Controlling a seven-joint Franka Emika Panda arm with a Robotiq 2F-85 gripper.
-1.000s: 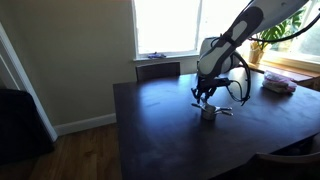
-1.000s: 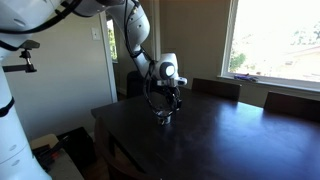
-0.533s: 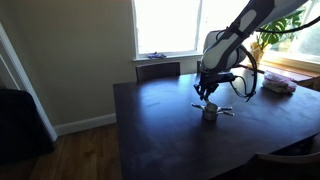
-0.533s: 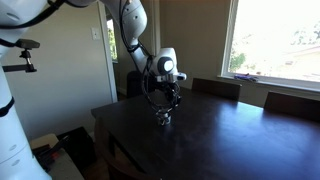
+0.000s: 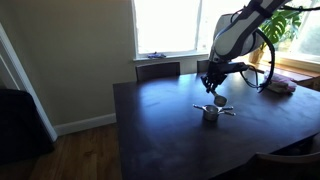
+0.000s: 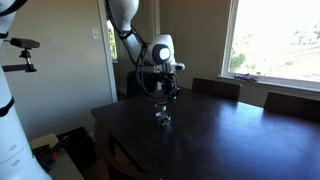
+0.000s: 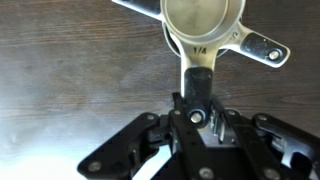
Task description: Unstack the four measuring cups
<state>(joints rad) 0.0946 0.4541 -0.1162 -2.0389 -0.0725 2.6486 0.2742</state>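
The stacked measuring cups (image 5: 211, 113) sit on the dark table (image 5: 170, 135), small and silver with flat handles splayed out; they also show in the exterior view from the other side (image 6: 163, 120). My gripper (image 5: 217, 92) hangs just above them, and also shows there (image 6: 164, 93). In the wrist view the gripper (image 7: 197, 100) is shut on the flat handle of one measuring cup (image 7: 202, 22), whose round bowl is seen from above. Other handles (image 7: 258, 46) of the cups below stick out to the sides beneath it.
Chair backs (image 5: 158, 70) stand at the table's window side (image 6: 215, 88). A pink cloth-like bundle (image 5: 278, 86) and a plant (image 5: 285, 30) are by the sill. A camera stand (image 6: 25, 50) is beside the table.
My gripper has risen from the stack and moved slightly toward the window, with one cup held by its handle and lifted off the others.
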